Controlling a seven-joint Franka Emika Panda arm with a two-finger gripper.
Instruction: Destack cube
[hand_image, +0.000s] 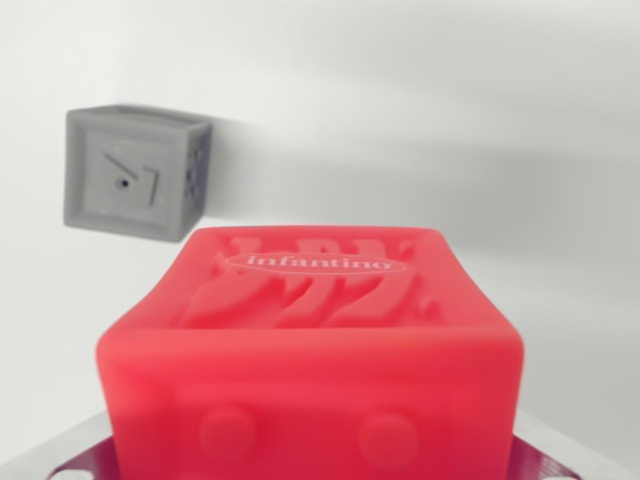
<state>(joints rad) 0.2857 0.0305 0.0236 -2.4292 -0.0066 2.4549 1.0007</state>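
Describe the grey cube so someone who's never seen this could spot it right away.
Start at the big red cube that fills the lower middle of the wrist view, stamped "infantino" on top. Look beyond it toward the view's upper left, on the white surface: the grey cube sits there, apart from the red one. It is the only grey block, with a raised pattern and a small dark dot on its face.

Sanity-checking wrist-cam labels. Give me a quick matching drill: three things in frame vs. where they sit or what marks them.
Things:
1. red cube
2. grey cube
3. metal part

Descriptions:
A. upper part of the wrist view's left, apart from the others
B. bottom corners of the frame, either side of the nearest block
C. fills the foreground, "infantino" embossed on its top face

Pairs: 1-C, 2-A, 3-B

The jaws themselves cannot be read in this view.
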